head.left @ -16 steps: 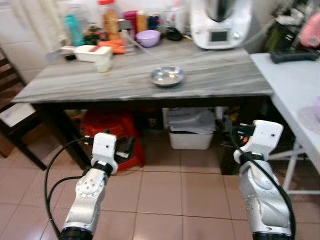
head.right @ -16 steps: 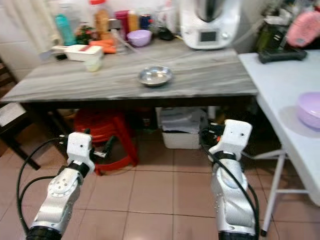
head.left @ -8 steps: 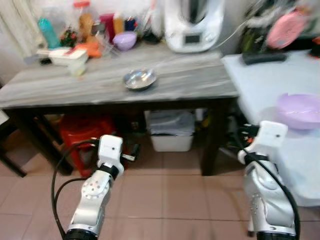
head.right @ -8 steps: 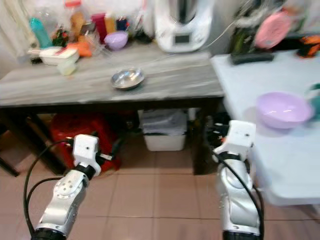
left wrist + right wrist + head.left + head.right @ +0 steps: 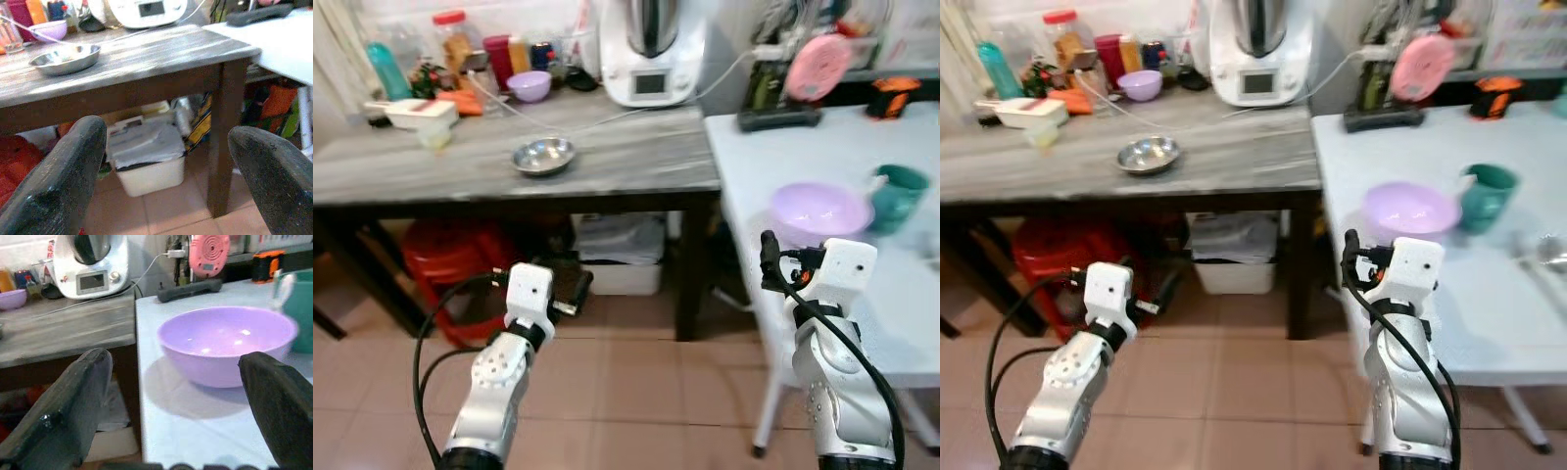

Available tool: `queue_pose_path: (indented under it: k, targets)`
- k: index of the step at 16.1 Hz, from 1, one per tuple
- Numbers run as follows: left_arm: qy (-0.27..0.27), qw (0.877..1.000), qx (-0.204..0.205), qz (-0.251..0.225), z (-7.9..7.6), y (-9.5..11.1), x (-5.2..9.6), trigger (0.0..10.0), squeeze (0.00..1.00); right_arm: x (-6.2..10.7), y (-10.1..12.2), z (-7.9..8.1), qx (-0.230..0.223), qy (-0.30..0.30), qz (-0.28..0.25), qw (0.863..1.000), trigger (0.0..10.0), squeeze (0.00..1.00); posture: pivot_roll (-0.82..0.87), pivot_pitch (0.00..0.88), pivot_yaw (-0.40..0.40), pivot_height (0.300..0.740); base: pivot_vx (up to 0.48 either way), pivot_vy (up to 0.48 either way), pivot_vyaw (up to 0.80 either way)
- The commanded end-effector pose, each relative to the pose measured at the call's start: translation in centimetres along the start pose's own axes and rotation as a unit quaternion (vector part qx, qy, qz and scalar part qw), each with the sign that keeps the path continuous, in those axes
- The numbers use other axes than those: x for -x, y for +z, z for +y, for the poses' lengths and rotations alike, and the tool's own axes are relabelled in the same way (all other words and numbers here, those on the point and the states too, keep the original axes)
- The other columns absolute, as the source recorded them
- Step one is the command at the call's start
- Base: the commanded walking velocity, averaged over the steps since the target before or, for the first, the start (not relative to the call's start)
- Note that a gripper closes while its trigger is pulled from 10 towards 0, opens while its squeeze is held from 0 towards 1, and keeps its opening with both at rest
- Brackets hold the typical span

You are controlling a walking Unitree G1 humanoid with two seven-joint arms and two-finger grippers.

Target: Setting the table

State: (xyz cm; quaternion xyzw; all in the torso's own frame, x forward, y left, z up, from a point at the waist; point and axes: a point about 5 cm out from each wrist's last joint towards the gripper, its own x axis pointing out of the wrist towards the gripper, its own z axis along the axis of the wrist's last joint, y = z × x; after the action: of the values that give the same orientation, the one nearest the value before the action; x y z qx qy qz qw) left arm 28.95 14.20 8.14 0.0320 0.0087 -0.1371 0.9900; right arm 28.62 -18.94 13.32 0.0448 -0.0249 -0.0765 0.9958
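A purple bowl stands near the left edge of a white table, with a teal mug just to its right. My right gripper is open and empty, held low at the white table's edge, level with the purple bowl and a little short of it. My left gripper is open and empty too, held in front of the grey wooden table. A steel bowl rests in the middle of that grey table.
A white food processor, a small purple bowl and several jars line the back of the grey table. Under it stand a red stool and a white bin. A pink appliance and a black item sit at the white table's back.
The camera has swung right: the grey table slid left, and the white table with purple bowl and teal mug came into view. Both arms stay low and open.
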Motion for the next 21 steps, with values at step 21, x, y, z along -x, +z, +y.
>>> queue_pose_path:
  k: [21]
  targets:
    - [-0.107,0.993,0.041,-0.014,-0.7,0.0,2.0,10.0,0.00,-2.8,1.1,2.8,0.134,0.151,-0.015,0.979,10.0,0.00,-0.09,0.000,0.094,0.740,0.000,-0.193,0.00]
